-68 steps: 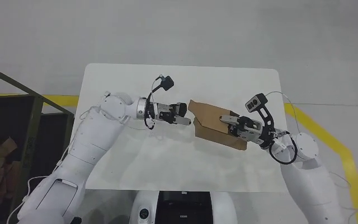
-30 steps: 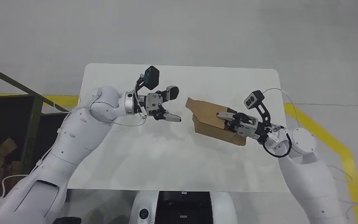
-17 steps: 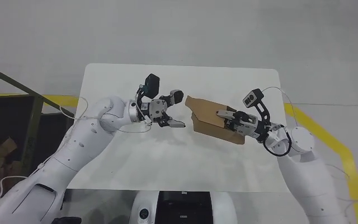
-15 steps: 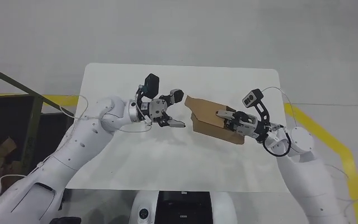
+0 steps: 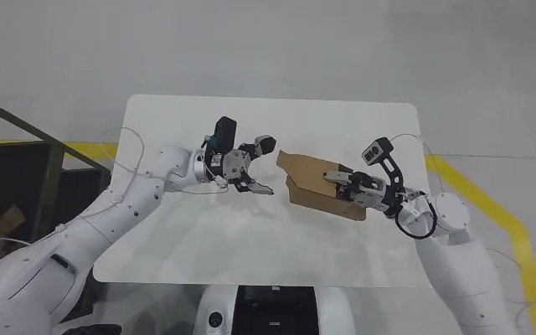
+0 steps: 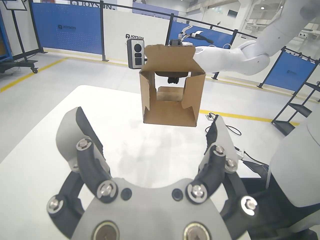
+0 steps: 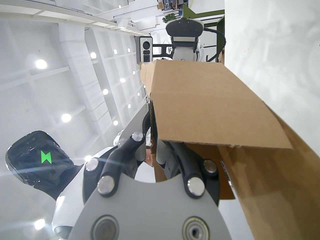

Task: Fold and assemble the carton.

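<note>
Carton [image 5: 322, 186] sat at roughly 3 o'clock from the middle of the table [image 5: 209, 243] and was held well above the surface, clear of it. The right tool [image 5: 337, 181] was clamped on one wall at the carton's 3 o'clock end. In the right wrist view one finger sat inside the cardboard and one outside. This grip probably served to brace the box as a fixed tube so the other arm could work the flaps. The open mouth faced 9 o'clock, straight at the left tool [image 5: 265, 167], which hung near the carton but apart from it, jaws spread wide and gripping nothing. It was likely lined up to push flaps shut. The top flap [image 6: 170, 56] stood raised above the mouth, and the side flaps [image 6: 147, 88] were bent partly inward, so the end was not yet closed. Judged to be in the way were those half-turned side flaps, which could snag, and the raised top flap, which would need the sides in first. The right tool's fingers inside the far end also limited how deep anything could go. Off the table sat a dark rack [image 5: 33, 167] at 9 o'clock and a yellow floor line [image 5: 477, 201] at 3 o'clock. Blue partitions [image 6: 67, 31] stood in the room behind.
</note>
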Motion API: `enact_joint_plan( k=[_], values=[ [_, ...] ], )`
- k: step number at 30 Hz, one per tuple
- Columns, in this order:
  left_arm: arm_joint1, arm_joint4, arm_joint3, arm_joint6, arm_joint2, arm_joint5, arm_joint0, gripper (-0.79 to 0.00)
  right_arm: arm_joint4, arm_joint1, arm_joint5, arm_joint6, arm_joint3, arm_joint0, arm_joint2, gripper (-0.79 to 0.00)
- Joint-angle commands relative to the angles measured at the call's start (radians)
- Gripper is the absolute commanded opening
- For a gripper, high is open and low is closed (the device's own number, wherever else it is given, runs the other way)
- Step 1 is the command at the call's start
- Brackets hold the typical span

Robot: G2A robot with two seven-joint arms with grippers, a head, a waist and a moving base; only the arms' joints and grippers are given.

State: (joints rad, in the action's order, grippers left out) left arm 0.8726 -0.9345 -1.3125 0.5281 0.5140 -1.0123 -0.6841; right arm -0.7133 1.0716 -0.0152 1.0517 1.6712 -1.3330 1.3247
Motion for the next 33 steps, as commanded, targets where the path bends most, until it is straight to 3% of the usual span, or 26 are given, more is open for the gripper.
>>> enact_joint_plan(
  k=[1,8,13,16,18,22,33],
  values=[
    [-0.007,0.002,-0.001,0.024,-0.028,0.000,0.024,0.000,0.002,0.000,0.000,0.000,0.001,-0.001,0.000,-0.785],
    [-0.018,0.042,-0.003,0.050,-0.123,0.000,0.087,-0.006,0.008,0.002,0.018,-0.023,0.007,-0.004,-0.011,-0.785],
    [-0.016,0.089,0.003,0.048,-0.182,0.000,0.119,-0.099,0.018,0.003,0.024,-0.040,0.012,-0.005,-0.014,-0.785],
    [-0.015,0.108,0.005,0.053,-0.209,0.000,0.138,-0.203,0.021,0.003,0.023,-0.041,0.014,-0.004,-0.016,-0.785],
    [-0.014,0.115,0.004,0.059,-0.225,0.000,0.149,-0.336,0.023,0.003,0.023,-0.042,0.016,-0.004,-0.017,-0.785],
    [-0.012,0.116,0.002,0.075,-0.253,0.000,0.169,-0.449,0.024,0.003,0.026,-0.045,0.017,-0.004,-0.020,-0.785],
    [-0.005,0.123,0.008,0.115,-0.325,0.000,0.211,-0.505,0.021,0.004,0.029,-0.052,0.021,-0.005,-0.019,-0.785]
  ],
)
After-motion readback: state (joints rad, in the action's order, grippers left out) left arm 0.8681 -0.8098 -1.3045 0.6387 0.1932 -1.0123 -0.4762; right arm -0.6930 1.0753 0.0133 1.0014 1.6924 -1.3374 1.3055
